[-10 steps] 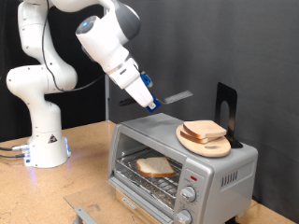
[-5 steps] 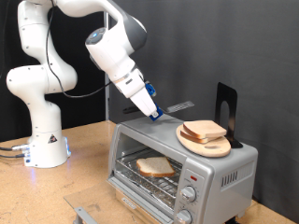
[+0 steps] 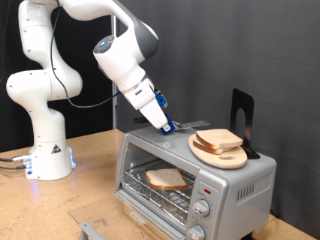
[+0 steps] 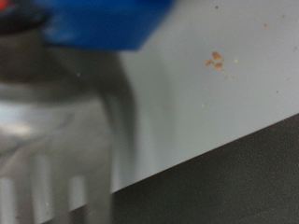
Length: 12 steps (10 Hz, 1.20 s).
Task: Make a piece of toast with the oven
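- In the exterior view we've got the oven (image 3: 195, 175) sitting lower right of the frame, silver-grey box, door looks open and the inside is visible
- The piece of toast (image 3: 166, 179) is lying flat on the wire rack inside the oven, lower middle of the frame, pale with a tan crust
- The gripper (image 3: 168, 127) is right down at the oven's top, near the back edge, about centre of the frame, with the white arm slanting down to it from the upper left
- So the toast is well below the jaws and a bit toward the frame's bottom, with the oven's roof between them; a spatula sits between the fingers
- Jaws: honestly we can't tell how far apart they are, the tip is tiny in the exterior view and the wrist view is mostly blur
- Wrist view shows a blue bit of the gripper at the upper left, a blurry grey shape below it, and the pale oven top with a few crumbs (image 4: 217, 61) at upper right
- On top of the oven to the right there's a round wooden board (image 3: 218, 152) with a couple of other slices (image 3: 218, 139) stacked on it, just beside the gripper
- A black stand (image 3: 241, 115) rises behind the board at the right of the frame
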Motion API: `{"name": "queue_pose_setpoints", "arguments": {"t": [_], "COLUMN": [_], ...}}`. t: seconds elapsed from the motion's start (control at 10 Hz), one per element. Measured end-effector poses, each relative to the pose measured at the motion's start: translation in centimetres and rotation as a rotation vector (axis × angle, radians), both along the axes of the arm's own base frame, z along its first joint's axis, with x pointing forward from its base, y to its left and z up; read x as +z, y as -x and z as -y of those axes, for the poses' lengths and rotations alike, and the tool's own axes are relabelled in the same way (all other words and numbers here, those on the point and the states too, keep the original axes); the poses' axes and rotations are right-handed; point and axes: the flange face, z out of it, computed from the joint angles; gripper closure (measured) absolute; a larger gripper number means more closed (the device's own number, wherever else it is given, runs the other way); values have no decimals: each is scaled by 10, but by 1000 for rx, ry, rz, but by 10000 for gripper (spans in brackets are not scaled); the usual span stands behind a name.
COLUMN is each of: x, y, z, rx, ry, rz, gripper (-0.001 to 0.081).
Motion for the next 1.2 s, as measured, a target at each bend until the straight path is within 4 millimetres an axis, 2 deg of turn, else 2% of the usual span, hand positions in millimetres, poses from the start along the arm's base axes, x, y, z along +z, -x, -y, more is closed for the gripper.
{"name": "queue_pose_setpoints", "arguments": {"t": [0.1,0.2,0.4,0.7,1.2], "x": [0,0,1,1,7], "y": [0,0,-1,-1,-3], "z": [0,0,1,2,2], "rx": [-1,-1,3,20,27], "ry": [-1,-2,15,122,136], "rz": [0,2,23,144,197], "gripper": [85,25,3,3,3]}}
